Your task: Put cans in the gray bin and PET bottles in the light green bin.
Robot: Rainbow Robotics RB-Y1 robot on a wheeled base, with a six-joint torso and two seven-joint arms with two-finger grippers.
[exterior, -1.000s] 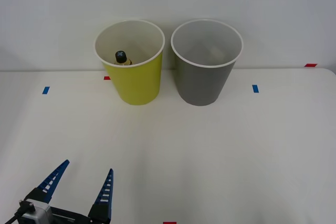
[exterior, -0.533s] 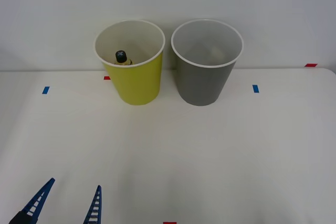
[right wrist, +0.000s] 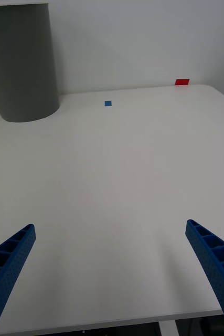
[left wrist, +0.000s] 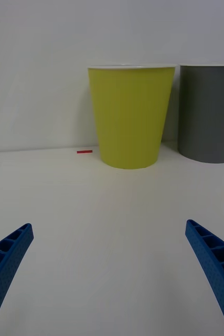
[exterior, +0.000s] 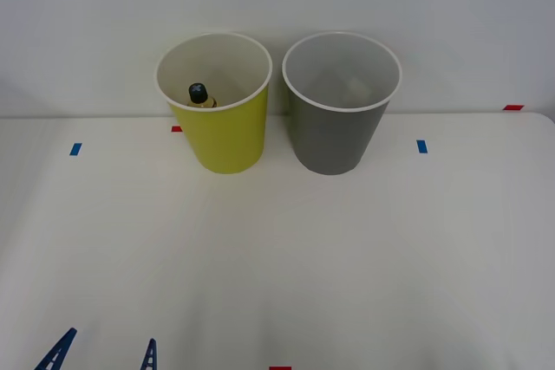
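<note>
The light green bin (exterior: 221, 132) stands at the back of the white table, left of the gray bin (exterior: 338, 127). Inside the green one a PET bottle (exterior: 200, 95) with a black cap leans against the wall. The gray bin's pale inside holds nothing that I can make out. My left gripper (exterior: 104, 357) is open at the table's near left edge, with just its blue fingertips (exterior: 57, 352) in sight and nothing between them. Its wrist view faces the light green bin (left wrist: 130, 118) and the gray bin (left wrist: 209, 115). My right gripper (right wrist: 112, 278) is open over bare table, the gray bin (right wrist: 20, 63) far ahead.
Small blue tape marks (exterior: 75, 149) (exterior: 421, 146) and red ones (exterior: 513, 107) (exterior: 279, 367) dot the table. A white wall rises right behind the bins. The table's right corner (right wrist: 216, 92) and near edge show in the right wrist view.
My left gripper has pulled back toward the near edge, from fully in sight to only its fingertips showing. The bins and the bottle have not moved.
</note>
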